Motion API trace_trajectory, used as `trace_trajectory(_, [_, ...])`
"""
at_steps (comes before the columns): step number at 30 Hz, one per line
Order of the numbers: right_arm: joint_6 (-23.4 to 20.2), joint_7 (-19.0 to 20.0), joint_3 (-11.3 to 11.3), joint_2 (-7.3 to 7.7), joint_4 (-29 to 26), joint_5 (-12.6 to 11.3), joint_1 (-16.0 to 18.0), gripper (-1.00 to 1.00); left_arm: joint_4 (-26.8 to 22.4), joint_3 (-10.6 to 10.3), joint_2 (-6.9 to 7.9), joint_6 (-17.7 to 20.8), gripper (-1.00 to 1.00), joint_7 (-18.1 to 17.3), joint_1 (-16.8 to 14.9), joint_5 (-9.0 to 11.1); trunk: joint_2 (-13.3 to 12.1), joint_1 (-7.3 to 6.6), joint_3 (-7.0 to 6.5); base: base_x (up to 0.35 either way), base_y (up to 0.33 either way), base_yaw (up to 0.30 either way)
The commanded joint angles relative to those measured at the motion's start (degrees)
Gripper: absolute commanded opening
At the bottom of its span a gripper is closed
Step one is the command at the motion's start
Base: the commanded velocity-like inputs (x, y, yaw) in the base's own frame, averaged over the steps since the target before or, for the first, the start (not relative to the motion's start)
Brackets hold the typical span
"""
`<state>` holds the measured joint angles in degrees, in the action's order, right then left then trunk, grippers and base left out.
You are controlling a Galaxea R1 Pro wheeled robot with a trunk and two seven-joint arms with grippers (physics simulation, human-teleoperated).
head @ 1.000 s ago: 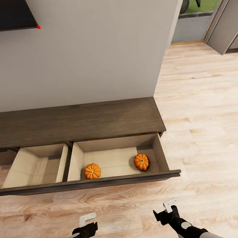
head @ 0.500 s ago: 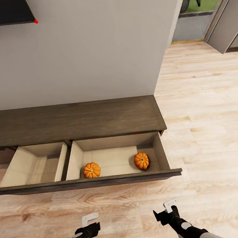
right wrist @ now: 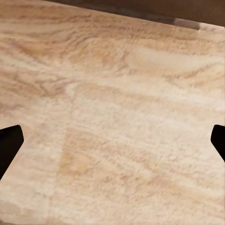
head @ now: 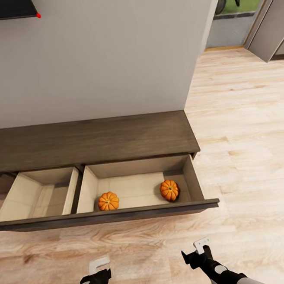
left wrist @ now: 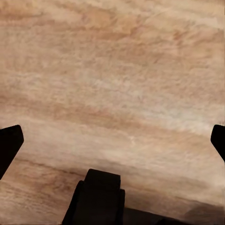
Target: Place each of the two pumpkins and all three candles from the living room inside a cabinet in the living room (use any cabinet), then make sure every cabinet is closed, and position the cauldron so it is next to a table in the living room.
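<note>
Two orange pumpkins lie in the open right drawer of the dark brown cabinet (head: 89, 140): one (head: 108, 201) at its front left, the other (head: 169, 190) toward its right end. The drawer to the left (head: 39, 197) is also open and looks empty. My left gripper (head: 99, 264) and right gripper (head: 201, 245) hang low over the floor in front of the drawers, apart from them. In both wrist views the left gripper (left wrist: 112, 140) and right gripper (right wrist: 112, 140) are open with bare floor between the fingertips. The candles, cauldron and table are out of view.
The pulled-out drawer front (head: 105, 215) juts toward me over the pale wood floor (head: 247, 149). A grey wall (head: 107, 54) rises behind the cabinet, with a dark screen (head: 3, 7) mounted high at the left. Open floor runs off to the right.
The whole picture has shifted a little, so the camera has moved. My left gripper has dropped slightly lower and to the left. The pumpkins lie where they were.
</note>
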<state>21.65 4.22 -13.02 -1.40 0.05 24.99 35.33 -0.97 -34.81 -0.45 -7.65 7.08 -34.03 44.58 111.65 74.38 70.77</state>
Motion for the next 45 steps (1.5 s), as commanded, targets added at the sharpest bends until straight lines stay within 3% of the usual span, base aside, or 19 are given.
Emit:
trace_trajectory(1, [0.03,0.00,-0.04,0.04,-0.07,-0.09,0.00,1.00,-0.04,0.00,-0.13,-0.06,1.00,-0.09,0.63,0.00,0.42,0.23,0.18,0.000,0.000,0.000])
trace_trajectory(20, [0.04,-0.02,0.01,-0.09,0.03,-0.04,-0.29,1.00,-1.23,-0.01,-0.15,-0.62,1.00,-0.31,1.51,-0.20,8.04,4.40,3.46,0.000,0.000,-0.059])
trace_trajectory(29, [-0.03,-0.28,-0.09,-2.90,-0.62,-0.40,-0.35,1.00,-5.26,0.17,0.17,-0.95,1.00,-0.31,1.49,-0.20,11.65,6.38,5.07,0.000,0.000,-0.001])
trace_trajectory(31, [-0.03,-1.55,-0.08,-3.76,-1.09,-0.45,-0.25,1.00,-5.65,0.17,0.39,-3.33,1.00,-0.31,1.44,-0.20,12.45,6.81,5.43,0.000,0.000,0.000])
trace_trajectory(36, [0.02,-5.29,-0.08,-4.04,-2.32,-0.46,0.46,1.00,-6.13,0.18,0.56,-8.35,1.00,-0.06,1.36,-0.20,14.45,7.91,6.33,0.000,0.000,0.000])
trace_trajectory(45, [0.03,-5.74,-0.18,-4.62,-2.51,-0.61,3.18,1.00,-9.57,0.26,1.55,-9.79,1.00,0.12,0.74,-0.20,18.06,9.89,7.95,0.000,0.000,0.000])
